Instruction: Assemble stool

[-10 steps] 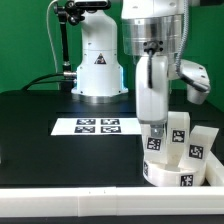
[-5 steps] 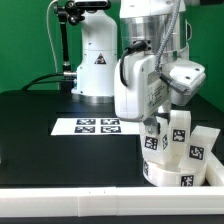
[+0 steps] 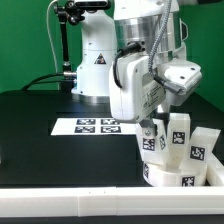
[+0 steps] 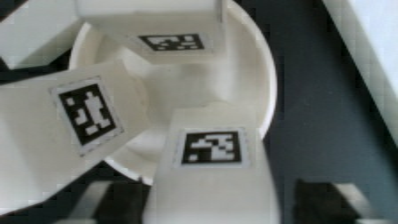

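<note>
I am hovering over the stool parts at about four o'clock on the black table [image 3: 40,125], near its front edge. My fingers [image 3: 152,128] are standing slightly apart astride one upright leg block [image 3: 151,141], and in the wrist view that leg block's tagged top is lying between the dark fingertips [image 4: 103,197] with a sliver of gap on each side, so I am not clamping it. The leg block is standing on the round seat [image 3: 172,176], whose rim is showing marker tags. Two more legs [image 3: 180,133] are standing on the seat beside it, toward three o'clock. The marker board [image 3: 98,126] is lying flat toward nine o'clock of the seat, apart from it.
</note>
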Tool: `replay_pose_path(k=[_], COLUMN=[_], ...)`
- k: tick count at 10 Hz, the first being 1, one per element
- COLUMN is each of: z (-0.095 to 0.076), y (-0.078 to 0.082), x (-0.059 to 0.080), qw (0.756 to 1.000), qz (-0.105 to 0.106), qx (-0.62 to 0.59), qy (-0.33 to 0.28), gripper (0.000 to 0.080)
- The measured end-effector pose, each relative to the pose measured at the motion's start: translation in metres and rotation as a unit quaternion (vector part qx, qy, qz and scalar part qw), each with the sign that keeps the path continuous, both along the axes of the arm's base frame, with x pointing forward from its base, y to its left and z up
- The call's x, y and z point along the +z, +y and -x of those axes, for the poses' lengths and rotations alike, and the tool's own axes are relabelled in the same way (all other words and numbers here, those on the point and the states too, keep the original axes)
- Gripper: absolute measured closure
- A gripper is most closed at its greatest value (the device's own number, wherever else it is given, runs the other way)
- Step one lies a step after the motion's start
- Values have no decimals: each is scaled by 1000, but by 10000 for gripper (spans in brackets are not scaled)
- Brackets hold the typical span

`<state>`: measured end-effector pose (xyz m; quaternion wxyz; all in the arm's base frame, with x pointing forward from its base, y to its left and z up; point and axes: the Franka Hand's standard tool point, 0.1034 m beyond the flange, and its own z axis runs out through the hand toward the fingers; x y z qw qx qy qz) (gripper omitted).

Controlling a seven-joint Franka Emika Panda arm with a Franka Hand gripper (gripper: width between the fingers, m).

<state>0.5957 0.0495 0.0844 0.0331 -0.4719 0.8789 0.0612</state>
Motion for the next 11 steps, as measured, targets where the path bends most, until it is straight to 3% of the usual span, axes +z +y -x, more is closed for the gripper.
replay_pose_path(k=[1,2,3,5,9,11], z=[0,0,-3,-7,-6,-4], y=[0,0,0,-1,-2,-2], x=[0,1,9,23,20,21], qw=[1000,1000,999,998,978,941], qz=[0,0,-3,-8,-4,10], qx=[0,7,38,65,204,336], qy=[0,-1,-10,-22,-40,-36], gripper=[240,240,166,155,150,150])
